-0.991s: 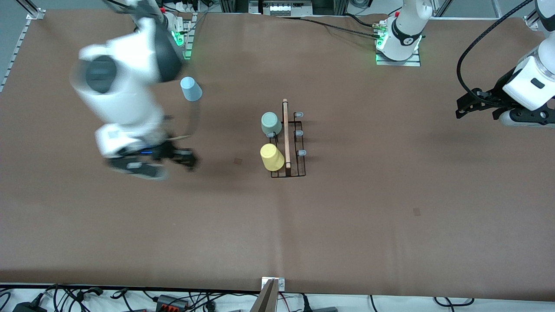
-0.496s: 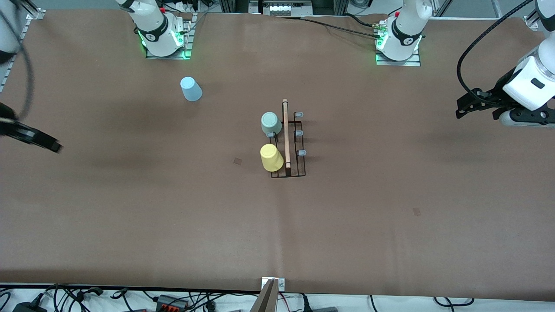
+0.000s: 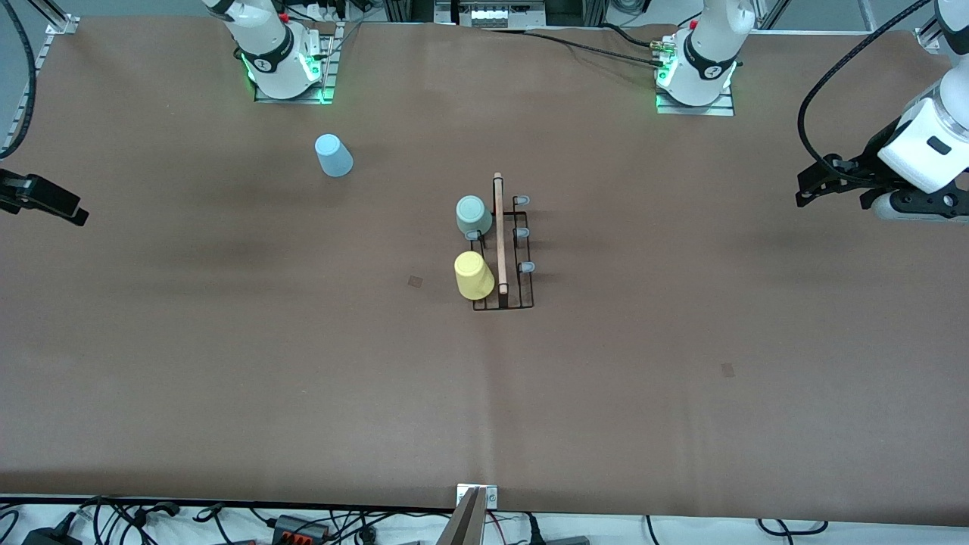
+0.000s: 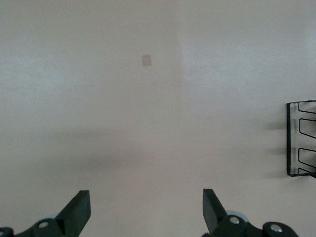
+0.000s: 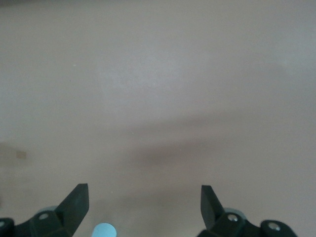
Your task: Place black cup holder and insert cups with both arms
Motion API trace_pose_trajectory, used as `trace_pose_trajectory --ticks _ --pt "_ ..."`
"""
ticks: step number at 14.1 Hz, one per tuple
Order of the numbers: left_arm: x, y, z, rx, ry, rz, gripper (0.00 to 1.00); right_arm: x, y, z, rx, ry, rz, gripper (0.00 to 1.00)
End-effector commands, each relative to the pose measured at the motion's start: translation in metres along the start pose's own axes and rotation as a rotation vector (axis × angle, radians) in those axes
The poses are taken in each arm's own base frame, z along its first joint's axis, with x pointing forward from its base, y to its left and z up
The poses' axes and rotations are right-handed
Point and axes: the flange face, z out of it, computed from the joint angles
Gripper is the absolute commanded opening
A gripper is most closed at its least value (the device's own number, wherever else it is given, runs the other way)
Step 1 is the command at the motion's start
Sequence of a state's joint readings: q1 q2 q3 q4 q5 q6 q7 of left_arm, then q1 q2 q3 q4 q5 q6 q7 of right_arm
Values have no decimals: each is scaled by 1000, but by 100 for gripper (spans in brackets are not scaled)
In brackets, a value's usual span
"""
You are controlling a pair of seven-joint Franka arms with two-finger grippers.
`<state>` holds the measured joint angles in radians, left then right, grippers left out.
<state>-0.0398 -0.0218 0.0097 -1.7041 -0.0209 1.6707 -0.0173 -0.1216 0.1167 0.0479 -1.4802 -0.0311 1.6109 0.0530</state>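
The black cup holder (image 3: pixel 503 246) is standing near the middle of the table (image 3: pixel 681 393), its wooden rod (image 3: pixel 499 231) running along the top and its grey-tipped pegs (image 3: pixel 522 234) projecting toward the left arm's end of the table. The pale green cup (image 3: pixel 472 216) and the yellow cup (image 3: pixel 474 275) are sitting upside down on pegs on the side of the rod facing the right arm's end, the yellow one nearer the front camera. The light blue cup (image 3: pixel 333 156) is standing upside down on the table, well apart from the holder, near the right arm's base (image 3: pixel 284 64). The left end effector (image 3: pixel 821 184) is hanging over the left arm's end of the table, fingers (image 4: pixel 79 215) spread wide and grasping nothing; an edge of the holder is showing in its wrist view. The right end effector (image 3: pixel 45 200) is hanging over the table's edge at the right arm's end, fingers (image 5: pixel 76 202) likewise released and empty.
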Motion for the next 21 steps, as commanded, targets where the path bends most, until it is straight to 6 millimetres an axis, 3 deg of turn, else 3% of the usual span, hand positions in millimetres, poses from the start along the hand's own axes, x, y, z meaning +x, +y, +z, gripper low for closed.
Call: trace_pose_trajectory --ticks 1,8,21 --pt "-3 0 -6 7 1 13 100 -3 -7 -2 10 -2 -50 100" --pt "-3 0 -6 7 1 13 100 -16 -11 2 9 -77 -48 100" --pt "-4 0 -6 7 -8 13 100 -10 -10 11 9 -89 -24 100"
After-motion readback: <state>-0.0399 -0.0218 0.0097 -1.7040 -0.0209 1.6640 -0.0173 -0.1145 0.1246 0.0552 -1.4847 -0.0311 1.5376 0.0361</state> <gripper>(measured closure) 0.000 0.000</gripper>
